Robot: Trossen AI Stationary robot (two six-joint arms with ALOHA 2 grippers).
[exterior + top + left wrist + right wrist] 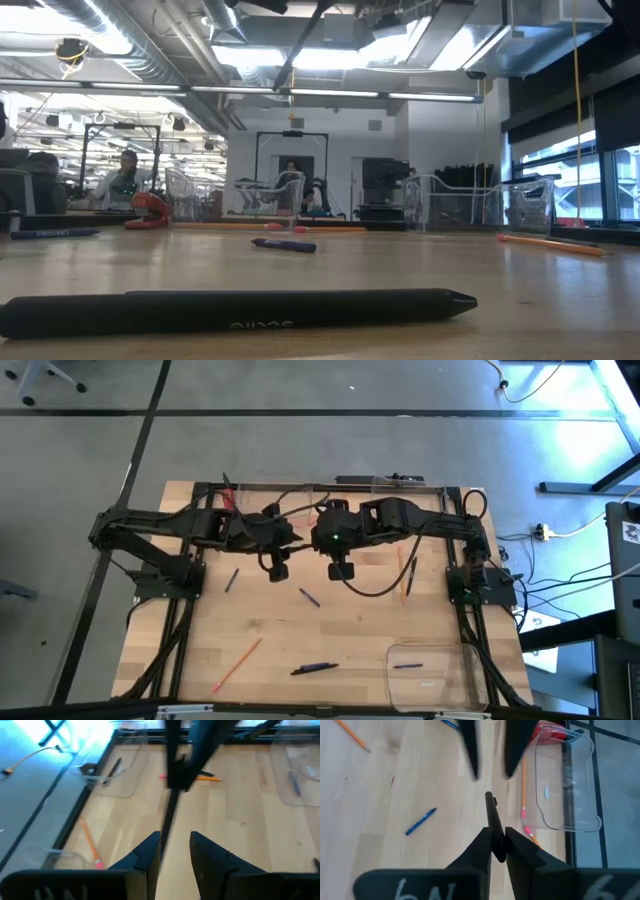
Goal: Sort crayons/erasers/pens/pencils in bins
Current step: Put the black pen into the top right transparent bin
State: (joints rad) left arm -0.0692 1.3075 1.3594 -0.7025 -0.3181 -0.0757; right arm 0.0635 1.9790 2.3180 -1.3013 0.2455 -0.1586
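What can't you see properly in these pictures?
- High view: the arms cover the clear plastic bins at the table's far edge, so what is inside is hidden.
- Low view: the lettering on the long black pen is too blurred to read.
- Left wrist view: blur hides whether the slim dark pen touches the left fingers.

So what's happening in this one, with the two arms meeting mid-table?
The right gripper is clamped on a slim dark pen above the middle of the wooden table. The left gripper faces it, fingers open either side of the same pen. Another dark pen and a thin orange pencil lie loose on the table, near a clear plastic bin.
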